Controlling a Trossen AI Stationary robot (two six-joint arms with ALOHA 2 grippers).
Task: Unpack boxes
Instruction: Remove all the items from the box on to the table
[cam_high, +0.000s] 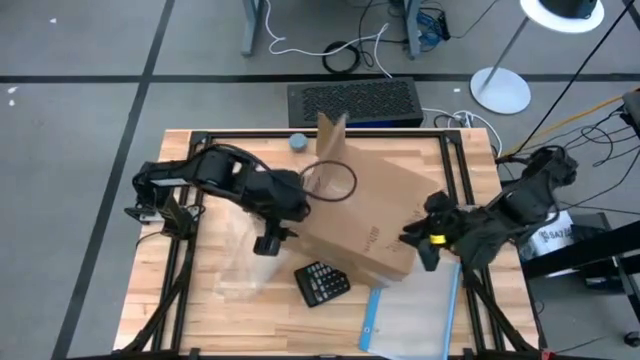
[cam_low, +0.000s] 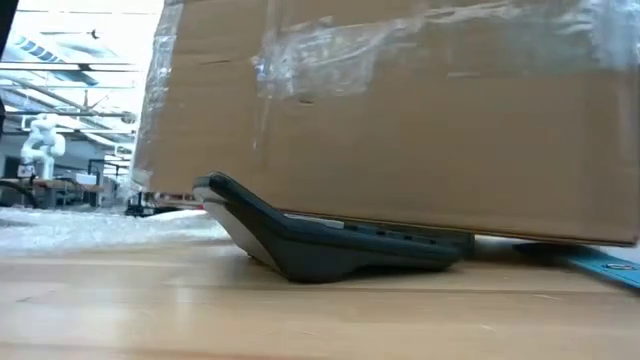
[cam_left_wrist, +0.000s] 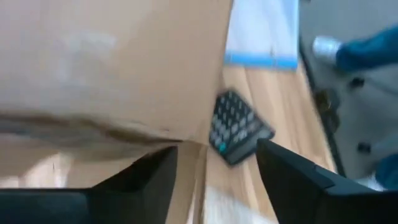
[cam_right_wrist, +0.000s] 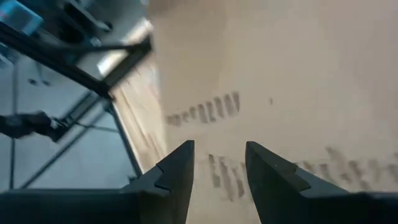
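Note:
The brown cardboard box (cam_high: 365, 215) lies askew in the middle of the table, with one flap (cam_high: 332, 135) standing up at its far end. It fills the low view (cam_low: 400, 110). My left gripper (cam_high: 268, 240) is open at the box's near left corner. In the left wrist view (cam_left_wrist: 214, 168) its fingers stand just under the box's edge (cam_left_wrist: 155, 130). My right gripper (cam_high: 415, 237) is open at the box's right side. In the right wrist view (cam_right_wrist: 219, 165) it points at the wall with the dark printed marks (cam_right_wrist: 205, 109). My left gripper has one finger (cam_left_wrist: 149, 171) close under the box's lower edge; I cannot tell whether it touches. My right gripper's fingertips (cam_right_wrist: 180, 162) point slantwise down at the box's printed side wall from the table's right; I cannot tell whether they touch it.
A black calculator (cam_high: 322, 283) lies before the box near the front edge, also in the low view (cam_low: 320, 240). A clear pouch with a blue edge (cam_high: 415, 315) lies at the near right. Clear plastic wrap (cam_high: 235, 275) lies near left. A black grille-topped unit (cam_high: 355, 102) stands beyond the far edge.

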